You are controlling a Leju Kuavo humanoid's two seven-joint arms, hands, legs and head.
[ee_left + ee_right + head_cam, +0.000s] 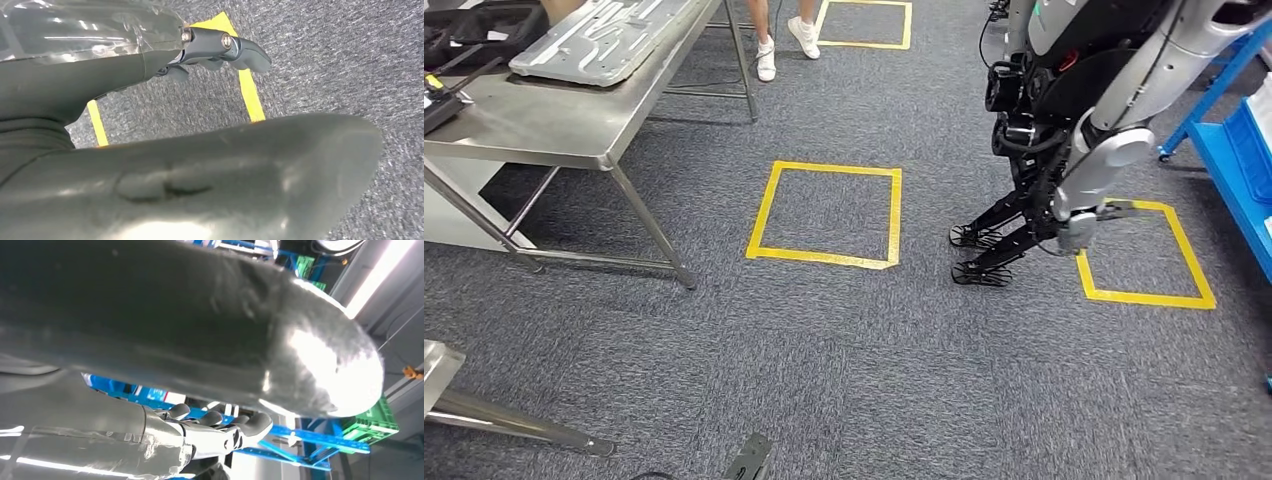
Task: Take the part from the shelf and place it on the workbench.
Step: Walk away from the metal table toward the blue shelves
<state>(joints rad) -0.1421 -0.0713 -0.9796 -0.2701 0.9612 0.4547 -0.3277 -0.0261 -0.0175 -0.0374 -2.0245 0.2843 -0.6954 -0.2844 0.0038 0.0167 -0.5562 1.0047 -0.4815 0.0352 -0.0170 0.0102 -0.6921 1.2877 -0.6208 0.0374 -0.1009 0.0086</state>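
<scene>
Head view: one grey moulded part point(599, 40) lies flat on the steel workbench point(534, 125) at far left, next to black cases point(469, 30). Whether it is the task's part cannot be told. One blue shelf point(1234, 150) stands at the right edge.

Left hand point(165, 65) hangs over the grey carpet point(824, 360), fingers point(235, 47) straight and apart, holding nothing. Right hand point(200, 435) is raised in front of blue racking point(310, 437) and green crates point(372, 422), fingers slightly curved and apart, holding nothing.

Three yellow tape squares mark the carpet: one centre point(769, 205), one right point(1194, 265), one far point(864, 43). A second humanoid robot point(1064, 110) stands between the centre and right squares. A person's feet point(784, 45) are beyond the workbench. Open carpet lies between the workbench legs and that robot.
</scene>
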